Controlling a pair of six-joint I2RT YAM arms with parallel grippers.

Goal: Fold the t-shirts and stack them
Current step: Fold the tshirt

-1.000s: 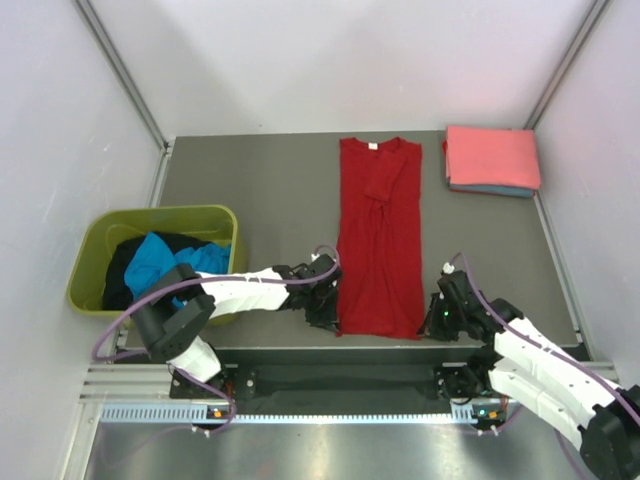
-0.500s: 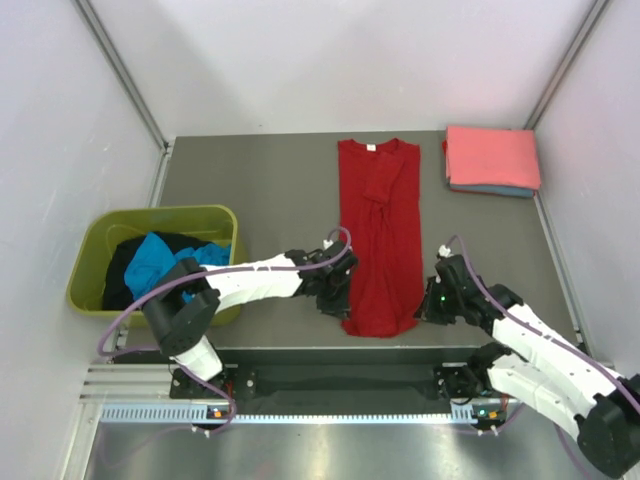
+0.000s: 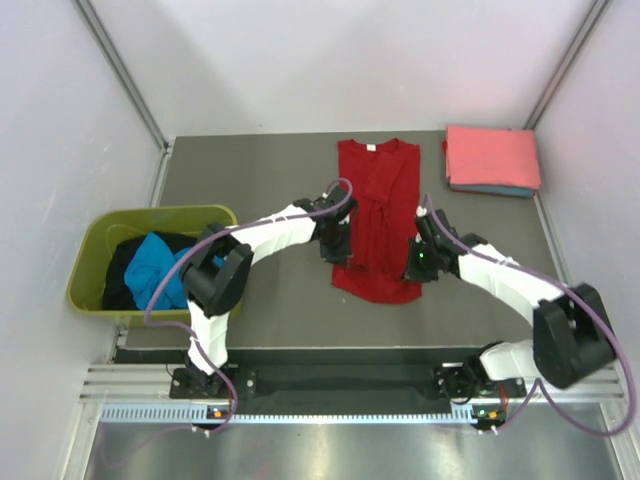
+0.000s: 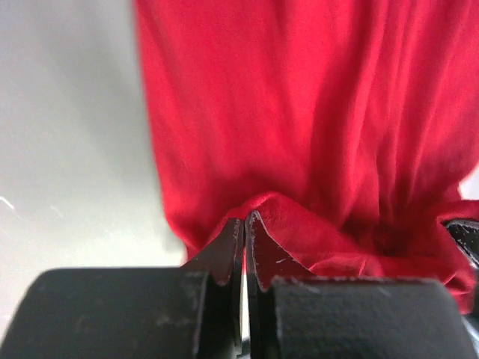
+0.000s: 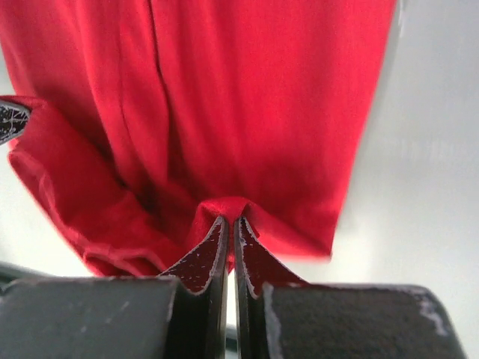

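Observation:
A bright red t-shirt lies lengthwise in the middle of the table, collar at the far end. Its near hem is lifted and doubled back over the body. My left gripper is shut on the hem's left corner, the red cloth pinched at the tips. My right gripper is shut on the right corner, the cloth bunched at its tips. A folded salmon-pink t-shirt sits on a blue one at the back right. Turquoise and black t-shirts lie in the tub.
The olive-green plastic tub stands on the table's left part. Metal posts and white walls close in the table on the left, right and back. The arms' base rail runs along the near edge.
Both grippers have moved away from the near edge toward the back, carrying the red t-shirt's hem with them. The shirt's near part now lies folded over and looks shorter.

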